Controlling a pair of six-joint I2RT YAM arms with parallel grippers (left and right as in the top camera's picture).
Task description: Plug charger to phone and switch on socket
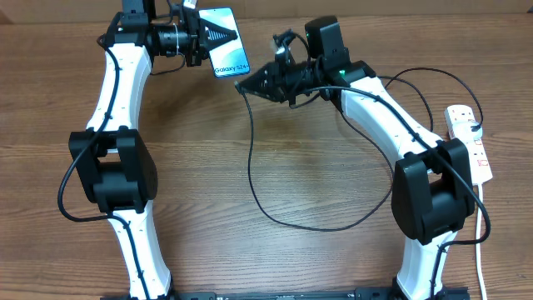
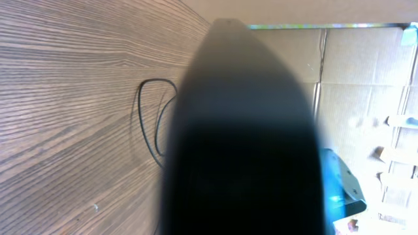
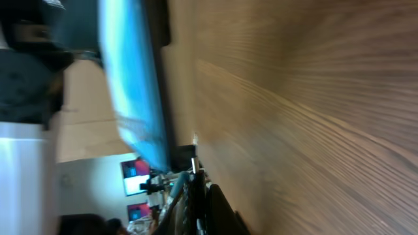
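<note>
Left arm: rises from the near table (image 1: pixel 275 267) edge, elbow bent, forearm reaching to the far left, wrist turned rightward.

Left gripper (image 1: pixel 215 37): black fingers clamped on the phone (image 1: pixel 229 52), one finger lying across its screen; in the left wrist view that finger fills the middle as a dark blur, with teal phone (image 2: pixel 336 186) beside it.

Phone: far centre-left, light blue screen up, "Galaxy" text at its near end.

Right arm: rises from the near right, elbow high, forearm angled left toward the phone.

Right gripper (image 1: pixel 248 85): closed on the free end of the charger (image 1: pixel 251 142), its tip just beside the phone's near end; whether they touch cannot be told.

Charger: drops from the gripper, loops across mid-table, and runs right to the socket (image 1: pixel 469 137).

Socket: white strip at the right edge.
</note>
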